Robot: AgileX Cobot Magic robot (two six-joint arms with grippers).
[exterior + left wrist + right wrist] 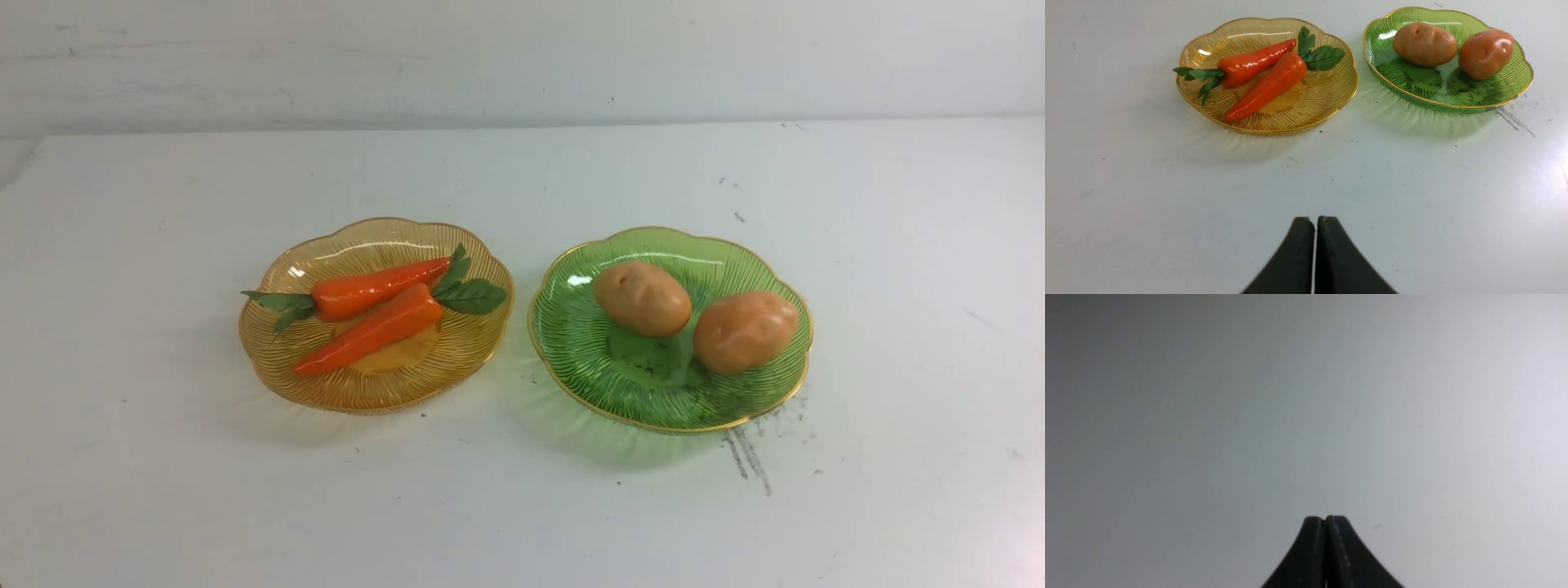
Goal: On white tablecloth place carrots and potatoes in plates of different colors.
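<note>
Two orange carrots (371,306) (1265,75) with green tops lie side by side in the amber-yellow plate (469,347) (1331,102). To its right, the green plate (588,359) (1494,98) holds two tan potatoes (642,298) (1425,44), one beside the other (744,331) (1486,53). Both plates rest on the white tablecloth (522,506). My left gripper (1315,220) is shut and holds nothing, well short of the plates. In the right wrist view my right gripper (1325,518) is shut and holds nothing, pointing up at a blank pale surface. Neither arm shows in the front view.
A pale wall (522,57) rises behind the far table edge. Dark scuff streaks (747,453) mark the cloth near the green plate's front right rim.
</note>
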